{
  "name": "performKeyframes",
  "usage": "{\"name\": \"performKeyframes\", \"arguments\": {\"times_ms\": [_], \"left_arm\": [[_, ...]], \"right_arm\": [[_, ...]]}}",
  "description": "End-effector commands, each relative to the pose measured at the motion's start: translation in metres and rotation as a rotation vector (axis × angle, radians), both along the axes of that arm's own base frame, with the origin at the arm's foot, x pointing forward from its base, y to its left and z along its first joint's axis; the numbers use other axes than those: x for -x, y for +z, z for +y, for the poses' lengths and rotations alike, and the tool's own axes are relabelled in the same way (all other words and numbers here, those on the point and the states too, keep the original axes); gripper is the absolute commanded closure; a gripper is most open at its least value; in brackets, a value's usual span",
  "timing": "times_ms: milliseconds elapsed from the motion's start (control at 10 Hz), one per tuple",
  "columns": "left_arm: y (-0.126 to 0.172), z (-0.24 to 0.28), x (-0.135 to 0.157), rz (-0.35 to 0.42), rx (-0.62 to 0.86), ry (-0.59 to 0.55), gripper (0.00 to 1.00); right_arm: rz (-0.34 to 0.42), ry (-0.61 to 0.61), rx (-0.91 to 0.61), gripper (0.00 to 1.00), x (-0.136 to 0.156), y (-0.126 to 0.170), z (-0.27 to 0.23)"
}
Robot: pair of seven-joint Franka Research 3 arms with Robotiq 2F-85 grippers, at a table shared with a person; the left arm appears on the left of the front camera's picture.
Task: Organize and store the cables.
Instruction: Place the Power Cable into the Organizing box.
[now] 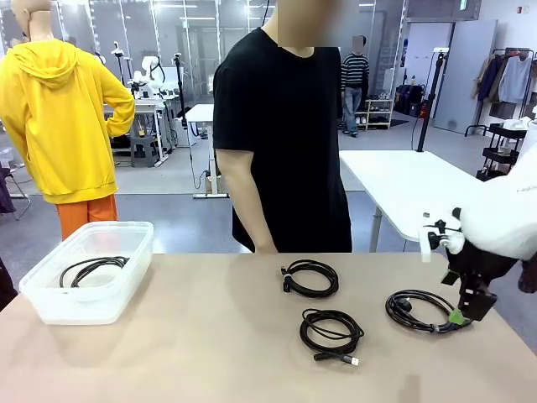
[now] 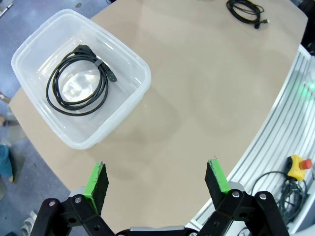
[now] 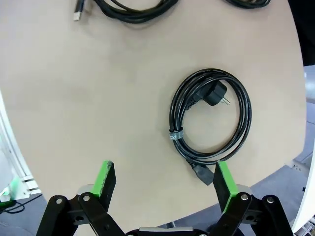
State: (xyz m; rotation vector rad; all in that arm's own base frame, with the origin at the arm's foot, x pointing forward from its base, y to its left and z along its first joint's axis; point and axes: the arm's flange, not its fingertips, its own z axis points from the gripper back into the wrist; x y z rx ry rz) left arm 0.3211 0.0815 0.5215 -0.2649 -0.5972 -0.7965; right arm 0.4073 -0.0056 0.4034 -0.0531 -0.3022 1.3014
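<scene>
Right gripper (image 3: 163, 172), black with green pads, hovers spread above the black coiled power cable (image 3: 174, 135), the one farthest from the clear plastic bin (image 1: 84, 306). The bin holds another black cable coil (image 2: 101, 66). Left gripper (image 2: 156, 171) hangs spread near the bin. The step in hand looks like pickup: lower, then pinch the strands.

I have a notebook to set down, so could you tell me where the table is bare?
Bare: the beige tabletop between the clear plastic bin and the three black coiled cables. Crowded: the right half, where they cluster by the right gripper.
</scene>
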Motion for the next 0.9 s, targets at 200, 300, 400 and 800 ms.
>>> {"name": "performKeyframes", "arguments": {"times_ms": [200, 300, 400, 800], "left_arm": [[0.000, -0.001, -0.001, 0.001, 0.005, 0.008, 0.00], [0.000, -0.001, -0.001, 0.001, 0.005, 0.008, 0.00], [0.000, -0.001, -0.001, 0.001, 0.005, 0.008, 0.00], [0.000, -0.001, -0.001, 0.001, 0.005, 0.008, 0.00]], "right_arm": [[-0.006, 0.001, 0.120, 0.00, -0.012, -0.044, 0.007], [0.001, 0.002, 0.117, 0.00, -0.019, -0.050, 0.003], [0.023, 0.006, 0.095, 0.00, -0.023, -0.056, 0.001], [0.119, 0.027, 0.096, 0.00, -0.040, -0.088, -0.002]]}}
